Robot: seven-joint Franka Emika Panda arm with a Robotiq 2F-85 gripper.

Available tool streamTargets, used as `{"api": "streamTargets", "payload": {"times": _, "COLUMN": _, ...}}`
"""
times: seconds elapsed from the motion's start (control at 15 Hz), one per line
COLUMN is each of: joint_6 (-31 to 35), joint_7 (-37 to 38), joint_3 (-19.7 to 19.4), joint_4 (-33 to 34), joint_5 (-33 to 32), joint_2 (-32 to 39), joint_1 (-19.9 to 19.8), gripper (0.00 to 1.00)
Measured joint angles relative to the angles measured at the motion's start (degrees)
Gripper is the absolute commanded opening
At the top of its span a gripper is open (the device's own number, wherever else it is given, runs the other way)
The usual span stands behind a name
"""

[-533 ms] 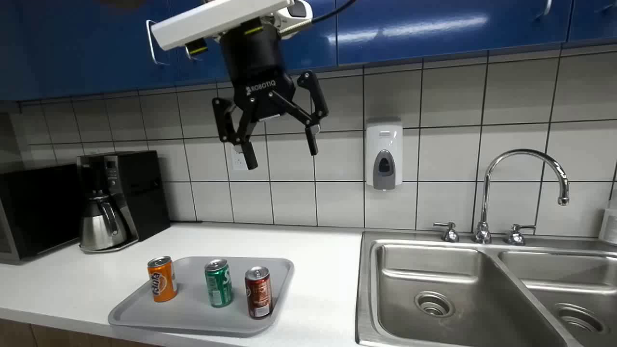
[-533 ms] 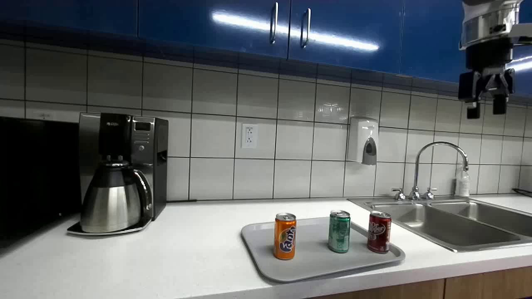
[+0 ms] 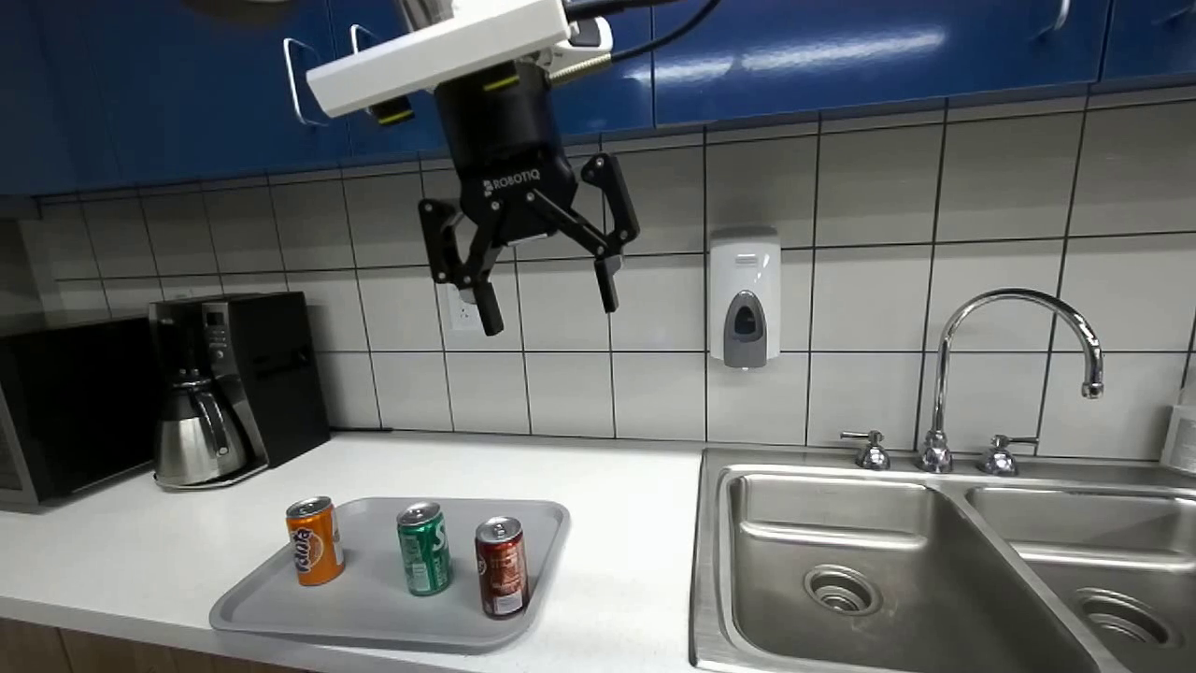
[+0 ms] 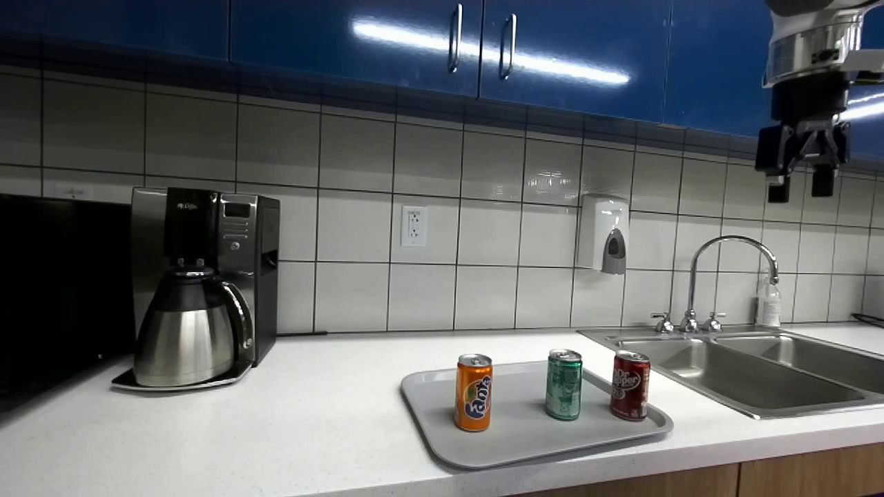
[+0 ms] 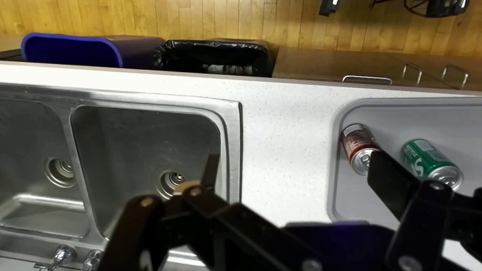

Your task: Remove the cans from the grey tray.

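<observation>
Three cans stand upright on the grey tray [image 3: 374, 617]: an orange can [image 3: 315, 542], a green can [image 3: 424, 551] and a red can [image 3: 502, 568]. Both exterior views show all of them, the orange can [image 4: 474, 393] nearest the coffee maker. High above the counter hangs my gripper [image 3: 548, 308], its jaws wide apart and nothing between them. In the wrist view one dark finger [image 5: 391, 180] overlaps the top of the red can [image 5: 359, 146] in the picture, with the green can [image 5: 429, 160] beside it. The orange can is out of that view.
A double steel sink [image 3: 705, 561] with a faucet [image 3: 939, 374] lies to one side of the tray. On the opposite side stands a coffee maker [image 4: 266, 290] with a steel pot [image 4: 186, 338]. Blue cabinets [image 4: 345, 41] and a soap dispenser [image 3: 745, 299] are on the wall.
My gripper has come down slightly, shifting a little to the right in an exterior view and a little to the left in the other exterior view. The cans and tray have not moved.
</observation>
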Motion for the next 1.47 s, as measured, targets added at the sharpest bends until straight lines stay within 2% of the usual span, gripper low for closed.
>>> {"api": "streamTargets", "payload": {"times": 0.8, "joint_6": 9.6, "joint_7": 0.0, "joint_3": -1.1, "joint_4": -7.4, "joint_5": 2.6, "joint_2": 0.6, "joint_1": 0.7, "gripper": 1.00}}
{"api": "streamTargets", "payload": {"times": 1.47, "joint_6": 17.0, "joint_7": 0.4, "joint_3": 0.6, "joint_4": -13.7, "joint_5": 2.6, "joint_2": 3.9, "joint_1": 2.7, "gripper": 1.00}}
